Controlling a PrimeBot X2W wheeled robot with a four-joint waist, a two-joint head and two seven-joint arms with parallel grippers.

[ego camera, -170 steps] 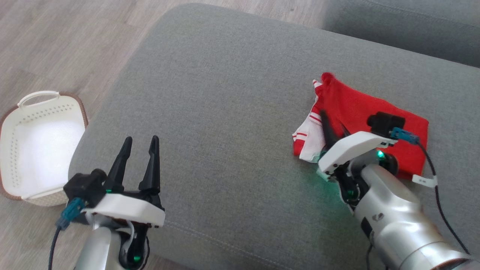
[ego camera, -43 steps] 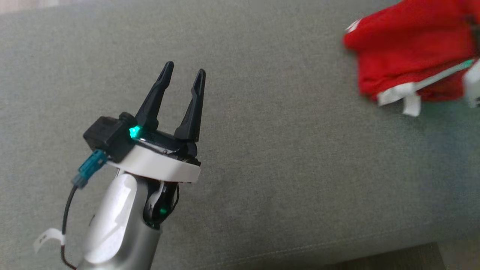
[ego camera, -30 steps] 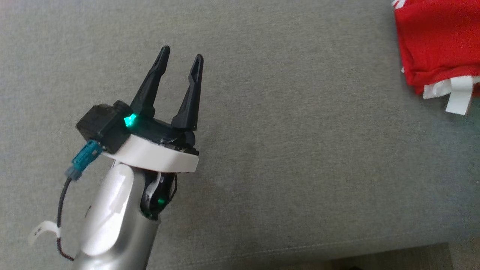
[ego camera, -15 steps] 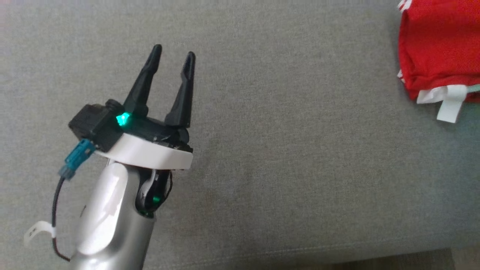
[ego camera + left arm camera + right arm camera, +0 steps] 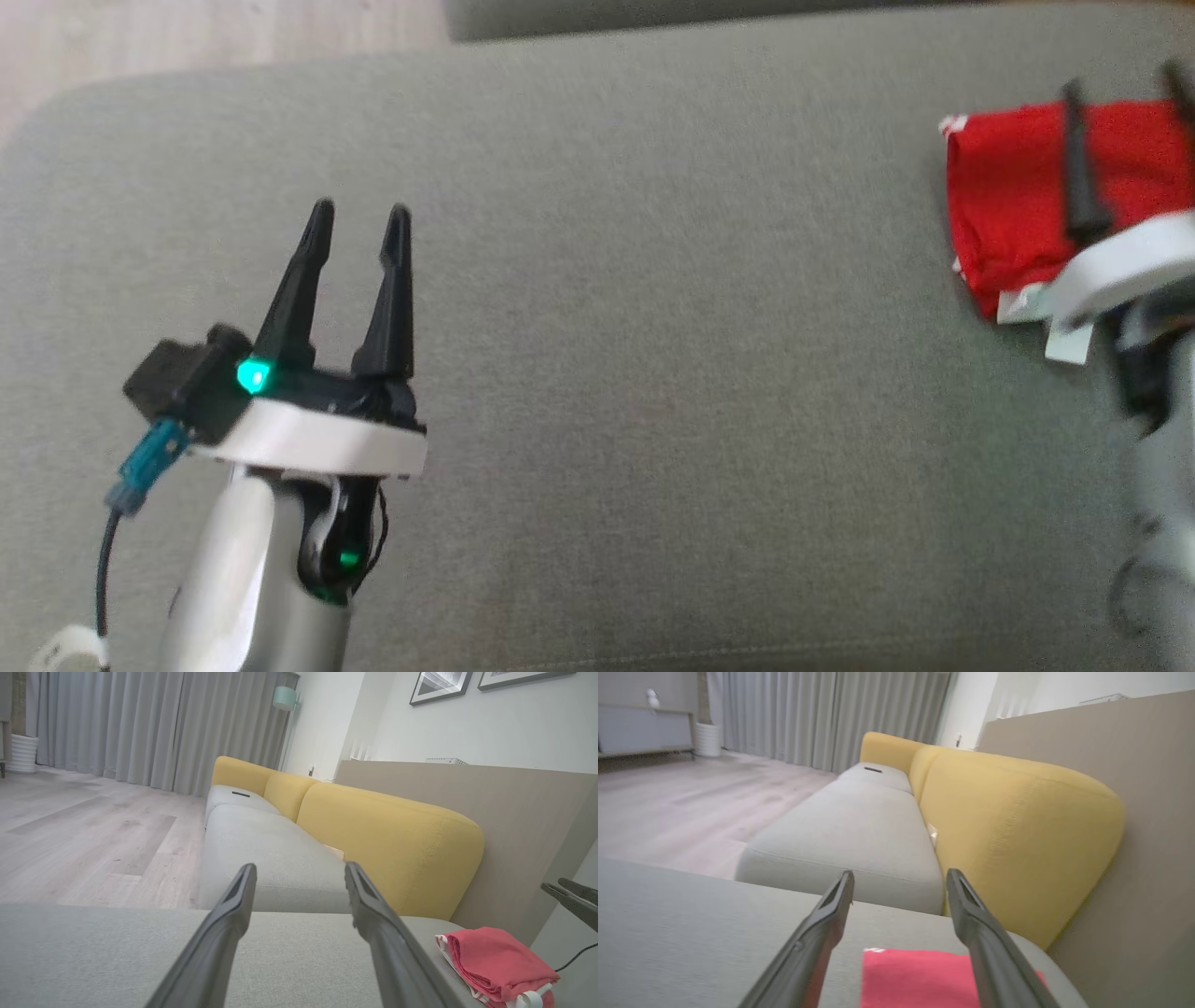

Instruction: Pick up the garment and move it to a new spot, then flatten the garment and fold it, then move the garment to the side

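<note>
Garment [image 5: 1013, 201], a folded red bundle, lies at the far right of the grey seat [image 5: 653, 392]. The right gripper [image 5: 1120, 82] hangs over the garment's near part, its 2 fingers spread and holding nothing; whether they brush the cloth I cannot tell. In the right wrist view the garment sits just below and between those fingers, so any new grasp would likely be a short drop straight ahead. The left gripper [image 5: 360, 209], also spread and empty, stands well apart to the garment's left, so the right arm is the nearer. The long axis seems to run left-right along the seat, though its right end is cut off. The white hem [image 5: 1022, 303] faces the robot and the folded edge faces left.
</note>
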